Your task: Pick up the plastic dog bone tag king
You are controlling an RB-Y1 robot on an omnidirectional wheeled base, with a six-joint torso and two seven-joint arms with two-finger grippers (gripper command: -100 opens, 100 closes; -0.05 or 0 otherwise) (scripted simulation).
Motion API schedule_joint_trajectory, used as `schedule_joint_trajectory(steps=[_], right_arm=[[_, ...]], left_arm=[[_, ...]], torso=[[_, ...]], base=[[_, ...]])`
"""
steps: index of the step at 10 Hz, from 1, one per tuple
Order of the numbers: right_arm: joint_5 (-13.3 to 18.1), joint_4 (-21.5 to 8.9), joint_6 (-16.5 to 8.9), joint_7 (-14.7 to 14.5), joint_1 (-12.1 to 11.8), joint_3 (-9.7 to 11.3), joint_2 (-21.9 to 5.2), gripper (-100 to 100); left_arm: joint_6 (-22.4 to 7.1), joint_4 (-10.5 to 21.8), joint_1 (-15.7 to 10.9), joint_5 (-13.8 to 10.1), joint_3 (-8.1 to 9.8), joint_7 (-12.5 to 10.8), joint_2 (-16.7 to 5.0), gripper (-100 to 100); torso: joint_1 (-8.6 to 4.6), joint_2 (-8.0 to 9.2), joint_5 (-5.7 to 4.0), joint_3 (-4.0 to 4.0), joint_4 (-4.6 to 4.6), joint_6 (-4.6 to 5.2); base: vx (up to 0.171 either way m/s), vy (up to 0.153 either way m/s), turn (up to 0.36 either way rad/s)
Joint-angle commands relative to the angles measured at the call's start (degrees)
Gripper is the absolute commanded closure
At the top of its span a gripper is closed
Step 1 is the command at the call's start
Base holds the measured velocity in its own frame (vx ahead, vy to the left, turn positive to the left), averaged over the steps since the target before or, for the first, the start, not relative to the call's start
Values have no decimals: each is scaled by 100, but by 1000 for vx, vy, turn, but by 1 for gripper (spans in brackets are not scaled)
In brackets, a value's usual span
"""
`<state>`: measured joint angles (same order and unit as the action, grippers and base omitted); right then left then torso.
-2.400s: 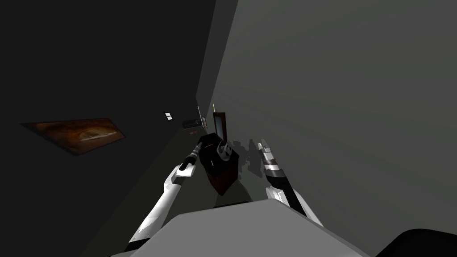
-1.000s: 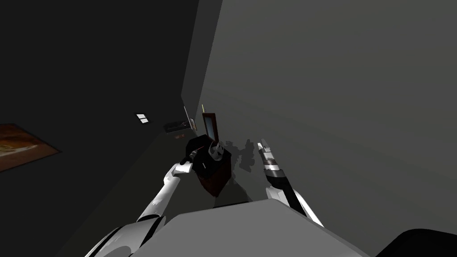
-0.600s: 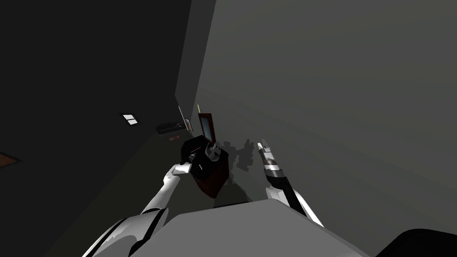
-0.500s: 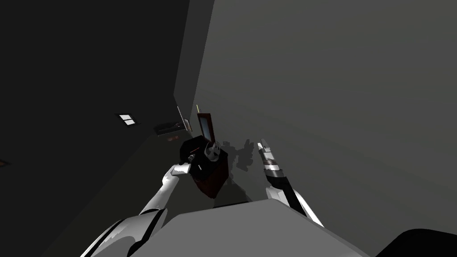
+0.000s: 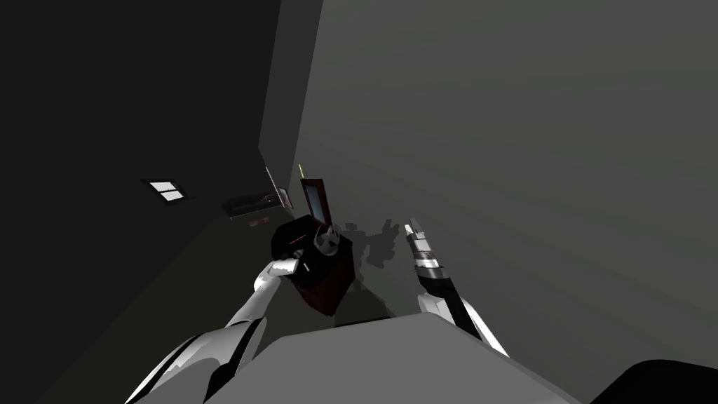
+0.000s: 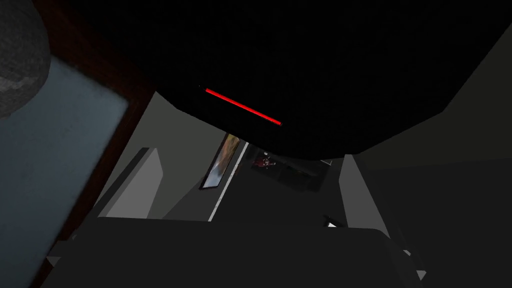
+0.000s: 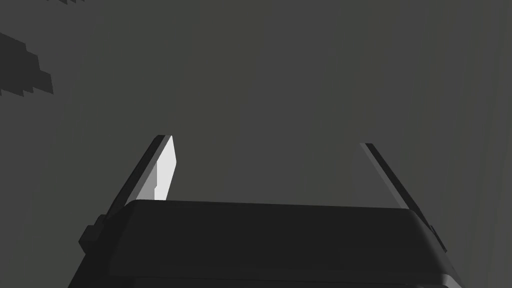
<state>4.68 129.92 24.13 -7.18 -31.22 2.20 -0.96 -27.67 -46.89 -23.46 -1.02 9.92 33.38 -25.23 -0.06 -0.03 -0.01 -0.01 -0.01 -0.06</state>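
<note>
Dim grey walls (image 5: 491, 140) meet in a corner ahead in the head view. Below that corner stands a small dark red-brown cabinet (image 5: 329, 294), and on its top is an upright frame (image 5: 314, 198) holding a blue-grey pane. Just beside the frame sits a pale grey object (image 5: 328, 242) whose shape I cannot make out. The left arm (image 5: 256, 301) reaches to the cabinet top, where its dark end merges with a black mass. The right gripper (image 5: 409, 228) hangs to the right of the cabinet, apart from it. From the left wrist, the left gripper (image 6: 250, 152) has its two fingers spread wide apart. Close over their tips looms a large black shape (image 6: 310, 55) marked with a thin red line (image 6: 242, 106), which the head view shows at the cabinet top. The frame's pane runs alongside, with a rounded grey lump (image 6: 17, 55) at its far end. Whether the black shape is the dog bone tag I cannot tell. From the right wrist, the fingers (image 7: 162, 170) also stand wide apart, facing a flat grey surface (image 7: 300, 75) that carries a jagged shadow.
</note>
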Motion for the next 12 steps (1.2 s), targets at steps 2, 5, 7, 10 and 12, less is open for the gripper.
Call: schedule_joint_trajectory(steps=[2,5,7,10,12], right_arm=[[0,0,0,0,0,0,0,0],[0,0,0,0,0,0,0,0],[0,0,0,0,0,0,0,0],[0,0,0,0,0,-1,0,0],[0,0,0,0,-1,-1,0,0]], left_arm=[[-314,373,-83,-47,86,270,-73,-100],[-733,1035,-299,-21,253,661,-164,-100],[-845,1321,-357,-13,298,765,-197,-100],[-1020,1631,-449,-2,367,927,-263,-100],[-1139,1842,-512,6,414,1036,-321,-100]], torso=[[-6,-1,-1,0,0,2],[-4,2,-1,1,0,-2],[-8,1,-2,1,0,-1],[7,1,1,1,1,-3],[4,2,0,1,0,-5]], base=[[-7,-37,-200],[-7,-37,-186],[-4,-36,-135],[-2,-12,-77],[-3,-21,-99]])
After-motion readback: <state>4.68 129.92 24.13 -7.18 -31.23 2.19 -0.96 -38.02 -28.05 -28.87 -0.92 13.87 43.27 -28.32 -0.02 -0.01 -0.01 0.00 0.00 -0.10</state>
